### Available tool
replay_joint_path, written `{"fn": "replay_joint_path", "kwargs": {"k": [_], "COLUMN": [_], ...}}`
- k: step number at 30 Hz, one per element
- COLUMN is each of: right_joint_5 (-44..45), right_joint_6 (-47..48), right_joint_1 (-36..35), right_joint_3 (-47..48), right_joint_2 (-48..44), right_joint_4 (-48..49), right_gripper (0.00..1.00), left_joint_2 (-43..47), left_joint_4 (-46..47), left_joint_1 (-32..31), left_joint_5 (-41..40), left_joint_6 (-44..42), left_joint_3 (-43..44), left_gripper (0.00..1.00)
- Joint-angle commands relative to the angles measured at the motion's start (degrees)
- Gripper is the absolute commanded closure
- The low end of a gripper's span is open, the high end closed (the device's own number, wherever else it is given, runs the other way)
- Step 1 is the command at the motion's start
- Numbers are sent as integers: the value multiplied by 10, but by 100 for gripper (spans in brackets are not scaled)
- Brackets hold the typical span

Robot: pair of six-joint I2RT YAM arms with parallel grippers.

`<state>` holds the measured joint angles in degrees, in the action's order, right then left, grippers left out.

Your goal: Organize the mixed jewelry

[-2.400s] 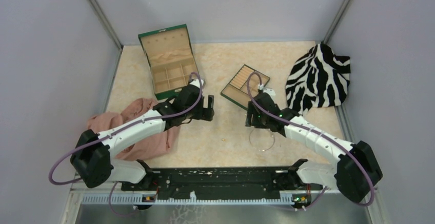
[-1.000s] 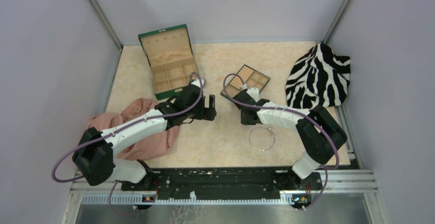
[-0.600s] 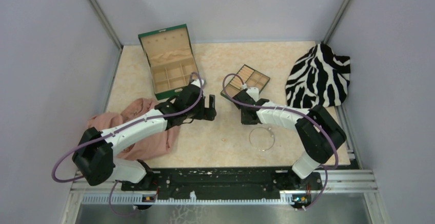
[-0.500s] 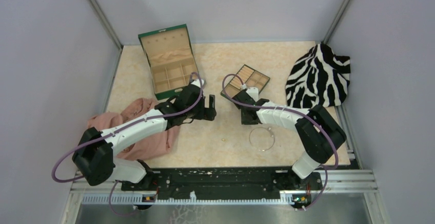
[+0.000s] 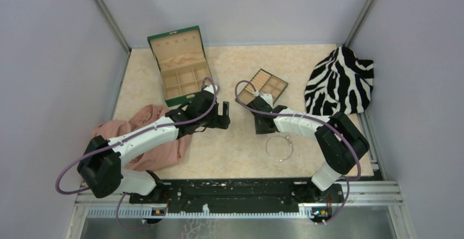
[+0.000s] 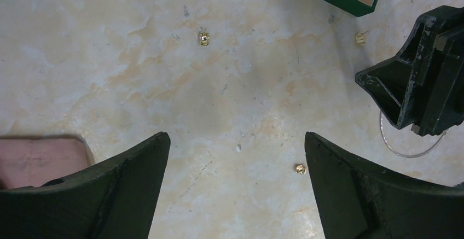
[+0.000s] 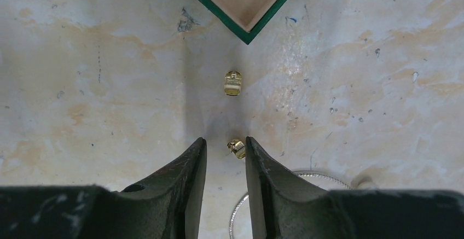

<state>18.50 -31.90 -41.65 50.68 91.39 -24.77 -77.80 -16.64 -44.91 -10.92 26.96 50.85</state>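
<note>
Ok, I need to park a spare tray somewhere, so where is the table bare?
Barest is the far strip between the green box and the zebra cloth, beyond the compartment tray. The middle is crowded: left gripper, right gripper, gold pieces and the wire hoop.

This is a robotics lab test cell. Plain grey panel walls (image 5: pixel 49 58), held by aluminium frame posts (image 5: pixel 106 15), enclose a marble-patterned bench (image 5: pixel 230 69) on three sides. A left arm (image 5: pixel 142 138) and a right arm (image 5: pixel 306 123), both white and black, are bolted to a black mounting rail (image 5: pixel 235 191) at its near edge, beside a slotted cable duct (image 5: pixel 219 212).
</note>
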Motion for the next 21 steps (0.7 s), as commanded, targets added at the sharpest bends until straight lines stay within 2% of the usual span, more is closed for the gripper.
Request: {"fn": "replay_joint_path", "kwargs": {"k": [1, 17, 21], "right_joint_5": [-22, -14, -12], "right_joint_6": [7, 15, 12], "right_joint_1": [-5, -5, -5], "right_joint_3": [3, -2, -1], "right_joint_2": [-1, 24, 25], "right_joint_4": [23, 22, 18], "right_gripper": [67, 69, 72], "left_joint_2": [-5, -8, -5], "left_joint_4": [-3, 6, 5], "left_joint_1": [0, 0, 0], "left_joint_5": [-20, 4, 1], "left_joint_6": [-17, -8, -8], "left_joint_3": [8, -1, -3], "left_gripper": [1, 1, 1]}}
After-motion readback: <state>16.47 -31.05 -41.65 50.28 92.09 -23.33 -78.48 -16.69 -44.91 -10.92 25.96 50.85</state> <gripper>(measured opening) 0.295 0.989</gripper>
